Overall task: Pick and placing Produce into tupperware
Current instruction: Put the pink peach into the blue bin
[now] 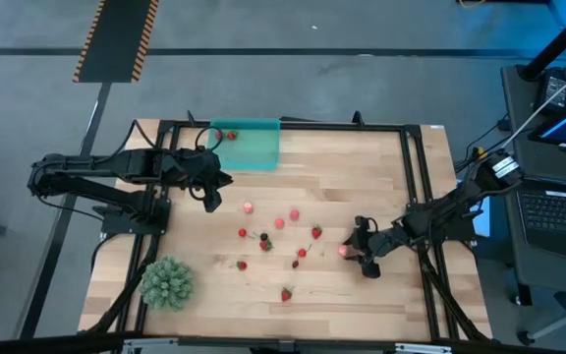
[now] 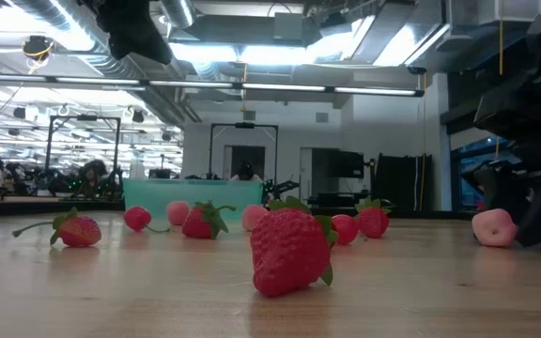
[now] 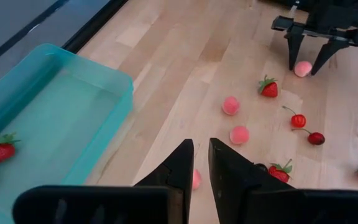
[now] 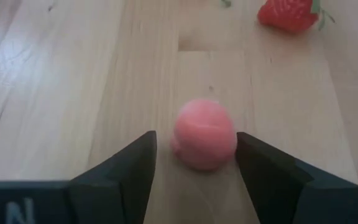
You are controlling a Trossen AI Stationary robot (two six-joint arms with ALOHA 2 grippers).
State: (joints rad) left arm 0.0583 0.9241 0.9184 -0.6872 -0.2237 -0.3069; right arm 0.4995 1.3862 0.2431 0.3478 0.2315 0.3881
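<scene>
Bare wood around the tupperware [image 1: 254,147], scattered produce [image 1: 281,224] crowding table centre, spiky green ball [image 1: 168,281] blocking near-left corner

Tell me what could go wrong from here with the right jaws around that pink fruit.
The right gripper stands open astride the pink fruit, which sits nearer one jaw; closing could nudge the round fruit and let it roll off over the wood. The tupperware lies across the table, so the carry passes over scattered fruit. The left gripper, nearly shut and empty, hangs near the tupperware, so the arms could crowd each other there.
</scene>
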